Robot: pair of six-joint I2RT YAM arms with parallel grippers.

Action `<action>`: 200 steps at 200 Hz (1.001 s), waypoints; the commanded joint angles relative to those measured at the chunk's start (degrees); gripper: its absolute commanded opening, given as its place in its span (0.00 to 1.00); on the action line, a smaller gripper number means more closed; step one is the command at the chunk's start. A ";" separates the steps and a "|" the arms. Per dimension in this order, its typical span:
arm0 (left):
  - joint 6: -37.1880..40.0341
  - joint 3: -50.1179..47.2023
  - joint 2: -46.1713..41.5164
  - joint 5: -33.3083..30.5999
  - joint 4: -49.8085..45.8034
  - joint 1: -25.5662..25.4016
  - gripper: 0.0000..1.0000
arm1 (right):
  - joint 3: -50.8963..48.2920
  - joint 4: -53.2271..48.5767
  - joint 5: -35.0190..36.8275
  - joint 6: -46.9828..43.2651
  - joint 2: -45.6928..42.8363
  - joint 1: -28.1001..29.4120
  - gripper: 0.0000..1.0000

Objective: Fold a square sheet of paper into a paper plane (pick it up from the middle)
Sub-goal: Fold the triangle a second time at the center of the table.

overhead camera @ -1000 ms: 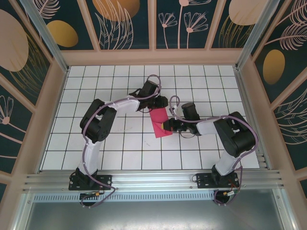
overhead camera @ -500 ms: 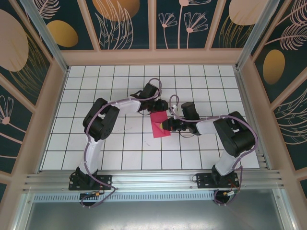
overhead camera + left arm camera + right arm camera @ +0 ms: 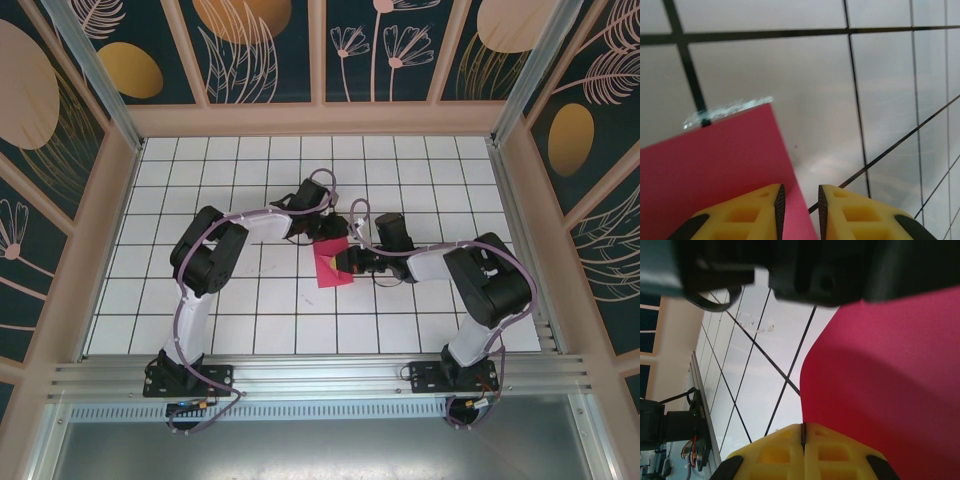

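Near the middle of the white tiled tabletop (image 3: 250,300), between the two arms: the square sheet of paper (image 3: 328,268), magenta-pink and plain. At its far edge, the left gripper (image 3: 322,236), coming in from the left. At its right edge, the right gripper (image 3: 346,262), coming in from the right.

In the left wrist view, left gripper (image 3: 799,192) released: yellow fingers (image 3: 750,210) apart by a narrow gap, nothing pinched between them. In front of them, one corner of the paper (image 3: 715,165) flat on the tiles, its right edge running down below the left finger towards the gap. Hard to tell whether this edge touches a pad.

In the right wrist view, right gripper (image 3: 803,426) clenched, both yellow fingers pressed together with only a thin seam between, grasping the paper (image 3: 890,380) at its edge as far as visible. From the fingertips upward, paper bending in a soft curve to the right, raised off the tiles there.
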 commanded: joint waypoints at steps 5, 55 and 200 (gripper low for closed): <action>0.17 -0.97 0.66 -1.10 -1.16 -0.14 0.27 | 1.21 0.66 -1.01 -0.56 0.95 -0.64 0.00; 2.70 -0.50 1.03 -2.99 -3.42 -0.20 0.25 | 3.41 -5.53 0.39 -4.01 0.98 -2.38 0.00; 9.38 5.76 3.98 -4.97 -9.82 -0.21 0.24 | 8.19 -10.10 -4.35 -10.84 6.88 -6.74 0.01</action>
